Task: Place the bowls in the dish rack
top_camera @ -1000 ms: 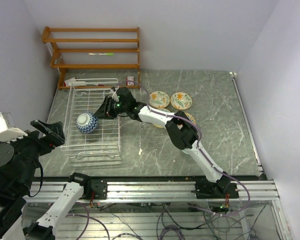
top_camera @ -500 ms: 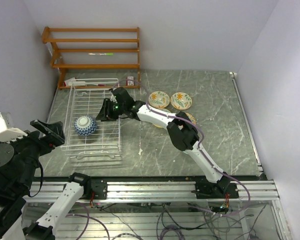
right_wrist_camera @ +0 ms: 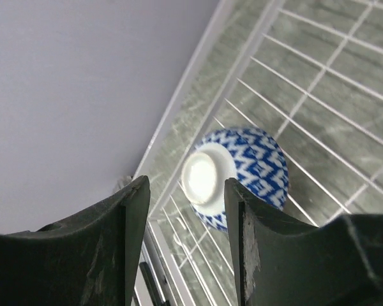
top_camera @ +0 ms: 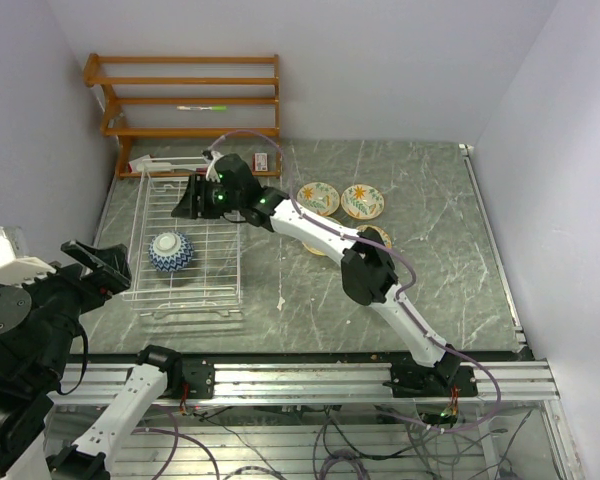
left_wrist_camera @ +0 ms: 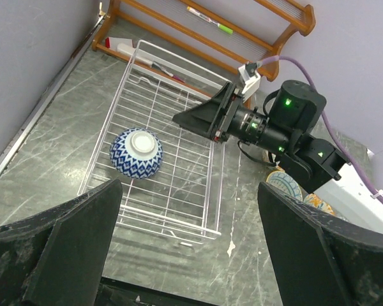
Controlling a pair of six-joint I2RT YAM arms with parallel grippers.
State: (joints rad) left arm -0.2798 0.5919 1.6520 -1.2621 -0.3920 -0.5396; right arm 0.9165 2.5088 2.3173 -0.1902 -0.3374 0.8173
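A blue-and-white patterned bowl [top_camera: 171, 250] lies upside down in the white wire dish rack [top_camera: 208, 268], pale foot up. It also shows in the left wrist view, bowl [left_wrist_camera: 136, 152] and rack [left_wrist_camera: 179, 162], and in the right wrist view, bowl [right_wrist_camera: 242, 173] and rack [right_wrist_camera: 319, 76]. My right gripper [top_camera: 184, 207] hangs open over the rack's far end, clear of the bowl, with nothing between its fingers [right_wrist_camera: 186, 191]. Three more patterned bowls [top_camera: 319, 198] [top_camera: 362, 201] [top_camera: 378, 237] sit on the table right of the rack, the last half hidden by the arm. My left gripper [top_camera: 102, 265] is open and empty [left_wrist_camera: 191, 255], raised left of the rack.
A brown wooden slatted shelf [top_camera: 185, 100] stands against the back wall with a green pen [top_camera: 202, 107] on it. Small items [top_camera: 263, 160] lie at its foot behind the rack. The right arm [top_camera: 310, 228] stretches across the table between the rack and the loose bowls.
The right gripper has opened wider and drawn back from the blue bowl toward the rack's far end. The bowl has settled slightly toward the front of the rack. The left arm has not moved.
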